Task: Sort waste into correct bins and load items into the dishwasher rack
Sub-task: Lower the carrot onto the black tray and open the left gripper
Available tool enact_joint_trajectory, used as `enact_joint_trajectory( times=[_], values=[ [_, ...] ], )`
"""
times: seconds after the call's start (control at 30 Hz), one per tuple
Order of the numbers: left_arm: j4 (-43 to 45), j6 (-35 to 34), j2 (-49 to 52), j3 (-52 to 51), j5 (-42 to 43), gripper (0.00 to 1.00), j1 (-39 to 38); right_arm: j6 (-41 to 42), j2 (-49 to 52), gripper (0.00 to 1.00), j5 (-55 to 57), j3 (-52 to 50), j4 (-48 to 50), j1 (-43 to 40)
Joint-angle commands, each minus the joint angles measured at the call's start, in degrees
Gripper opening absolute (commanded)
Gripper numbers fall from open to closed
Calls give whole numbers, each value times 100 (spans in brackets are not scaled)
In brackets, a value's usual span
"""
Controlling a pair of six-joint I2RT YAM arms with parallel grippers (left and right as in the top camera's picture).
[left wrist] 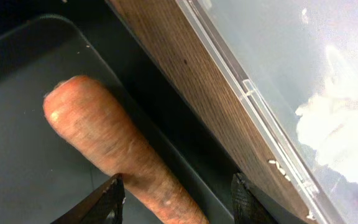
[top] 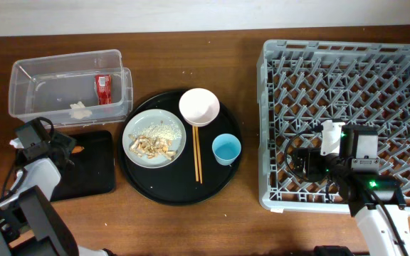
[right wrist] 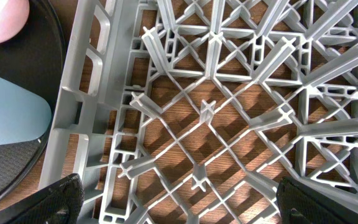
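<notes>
An orange carrot piece lies in the shallow black tray, seen from overhead. My left gripper is open with its fingers either side of the carrot's near end. The clear tub holds the red wrapper and white tissue. The plate carries beige scraps and rice. The white bowl, blue cup and chopsticks are beside it. My right gripper is open and empty above the rack.
The plate, bowl, cup and chopsticks sit on a large round black tray between the bins and the rack. The black rectangular tray lies just in front of the clear tub. The right wrist view shows the cup just outside the rack's left wall.
</notes>
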Motion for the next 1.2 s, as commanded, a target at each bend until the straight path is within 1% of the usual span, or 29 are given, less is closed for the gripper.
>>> enact_joint_trajectory(
  times=[0.0, 0.03, 0.07, 0.1, 0.13, 0.4, 0.47, 0.5, 0.67, 0.73, 0.83, 1.17],
  values=[
    [79, 507, 31, 48, 103, 49, 35, 48, 4, 98, -15, 96, -26, 35],
    [160, 507, 31, 48, 101, 41, 35, 48, 4, 98, -15, 96, -42, 35],
    [243, 507, 31, 48, 101, 36, 35, 48, 4, 98, -15, 96, -44, 35],
    [337, 509, 31, 48, 101, 32, 35, 48, 4, 98, -15, 96, -42, 35],
    [420, 507, 33, 48, 96, 32, 35, 48, 4, 98, -15, 96, -42, 35],
    [885, 507, 492, 48, -4, 33, 35, 48, 4, 98, -15, 96, -42, 35],
    [1270, 511, 494, 48, 2, 33, 35, 48, 4, 98, -15, 96, -42, 35],
    [1462, 702, 494, 48, 81, 33, 33, 48, 4, 98, -15, 96, -44, 35],
    [1836, 767, 494, 48, 111, 34, 35, 48, 4, 98, -15, 96, -42, 35],
    [1998, 800, 494, 48, 258, 34, 33, 48, 4, 98, -15, 96, -44, 35],
    [2192, 1023, 494, 48, 382, 34, 33, 48, 4, 98, -15, 96, -44, 35],
    [2570, 1150, 494, 111, 404, 33, 35, 48, 4, 98, -15, 96, -44, 35]
  ],
)
